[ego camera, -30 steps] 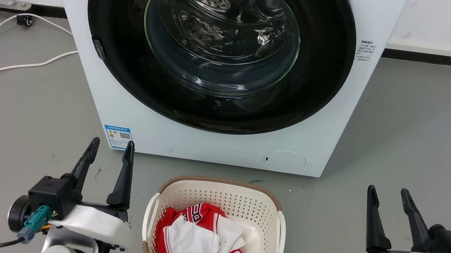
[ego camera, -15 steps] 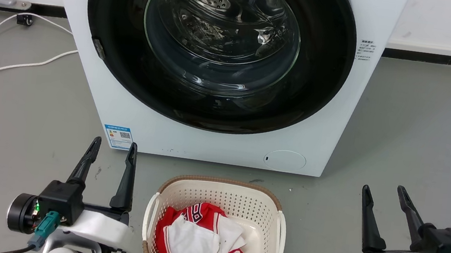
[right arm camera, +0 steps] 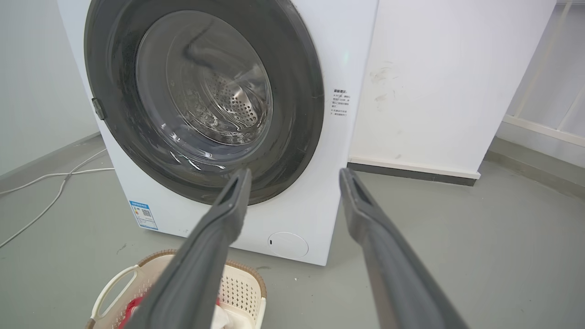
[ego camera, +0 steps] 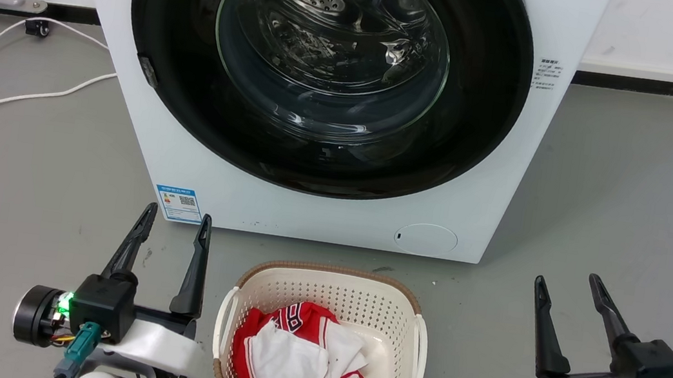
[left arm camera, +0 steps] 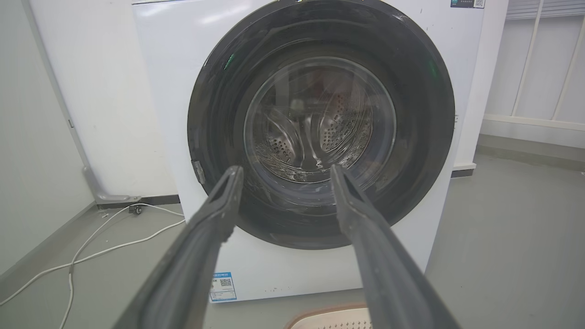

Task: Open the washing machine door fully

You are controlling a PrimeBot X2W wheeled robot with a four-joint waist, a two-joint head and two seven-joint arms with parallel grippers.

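The white washing machine (ego camera: 333, 214) stands ahead with its round black-framed door (ego camera: 313, 166) shut flat against the front; the steel drum shows through the glass bowl. A small grey latch tab (ego camera: 146, 70) sits on the door's left rim. My left gripper (ego camera: 176, 222) is open, low at the lower left, apart from the machine. My right gripper (ego camera: 565, 281) is open at the lower right, also apart. In the left wrist view the door (left arm camera: 320, 123) lies beyond my open left gripper (left arm camera: 283, 171). The right wrist view shows the door (right arm camera: 201, 100) beyond my open right gripper (right arm camera: 295, 176).
A cream perforated laundry basket (ego camera: 415, 329) holding red and white clothes sits on the grey floor between my arms, in front of the machine. White cables (ego camera: 17, 98) trail on the floor at the left. A small round white cap (ego camera: 425, 239) is low on the machine.
Both arms have shifted slightly: the left gripper has moved a little right and the right gripper a little left. The door has not moved.
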